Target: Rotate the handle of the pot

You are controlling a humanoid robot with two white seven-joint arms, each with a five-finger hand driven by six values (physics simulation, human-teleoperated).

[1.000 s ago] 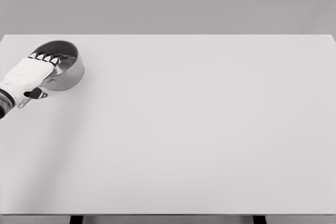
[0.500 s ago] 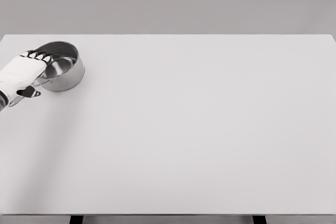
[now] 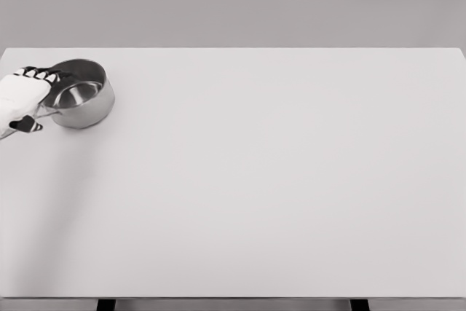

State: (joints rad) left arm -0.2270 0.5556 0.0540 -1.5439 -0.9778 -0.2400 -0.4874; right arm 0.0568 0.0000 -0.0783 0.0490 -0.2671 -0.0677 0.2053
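Head view shows my left hand (image 3: pixel 20 97) at the far left edge of the white worktop (image 3: pixel 277 180), laid over the handle (image 3: pixel 45 111) of the steel pot (image 3: pixel 81 94). My fingers (image 3: pixel 42 73) reach out over that handle, their dark tips at the pot's rim. This pot stands upright and empty near the worktop's back left corner.

just one metal pot (image 3: pixel 81 94) here, one white robot hand (image 3: pixel 20 100) in view, and one big surface (image 3: pixel 277 180) under it all.
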